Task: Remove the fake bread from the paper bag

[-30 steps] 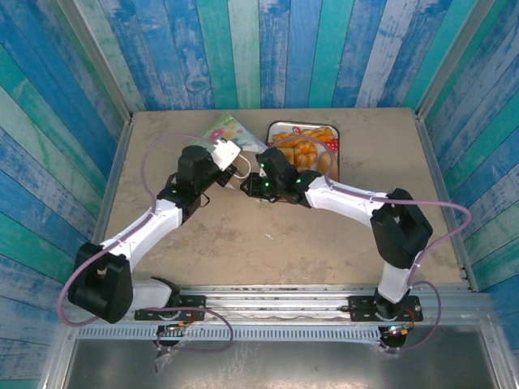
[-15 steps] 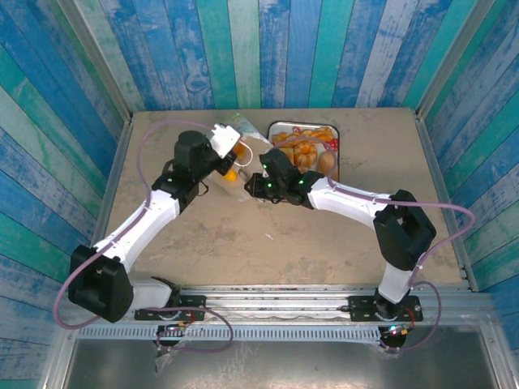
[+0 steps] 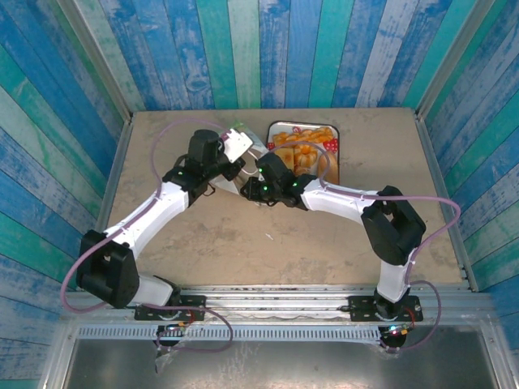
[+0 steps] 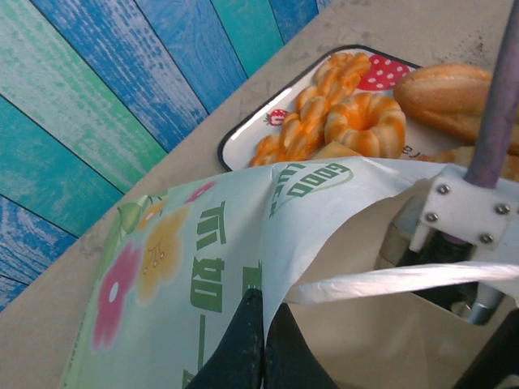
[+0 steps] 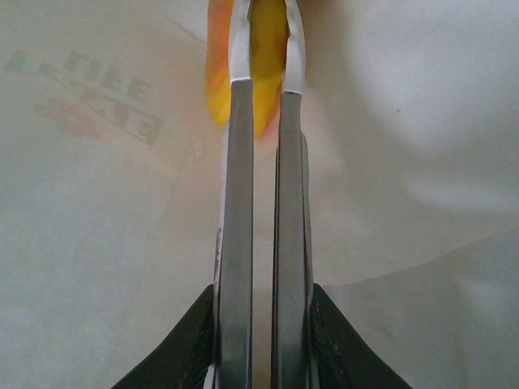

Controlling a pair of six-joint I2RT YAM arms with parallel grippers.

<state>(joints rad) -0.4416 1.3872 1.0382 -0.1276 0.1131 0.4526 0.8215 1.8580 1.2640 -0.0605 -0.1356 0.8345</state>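
While left claw (image 4: 261,336) pinched paper bag (image 4: 186,275) rim, propping mouth open, right claw (image 5: 266,40) sat inside bag, pressed onto orange fake bread (image 5: 216,96). Best course was straight withdrawal along opening, firm rim grip, then carry to tray (image 4: 243,146) beside bag.

The left claw (image 4: 263,312), at 6 o'clock, pinches the rim of the paper bag (image 4: 186,267); toward 1 o'clock, fake bread (image 4: 365,121) lies on a strawberry-printed tray (image 4: 233,151) on the tabletop (image 4: 422,24).

White paper bag (image 4: 162,275) bears green lettering; fake bread (image 4: 365,121) is golden-orange.
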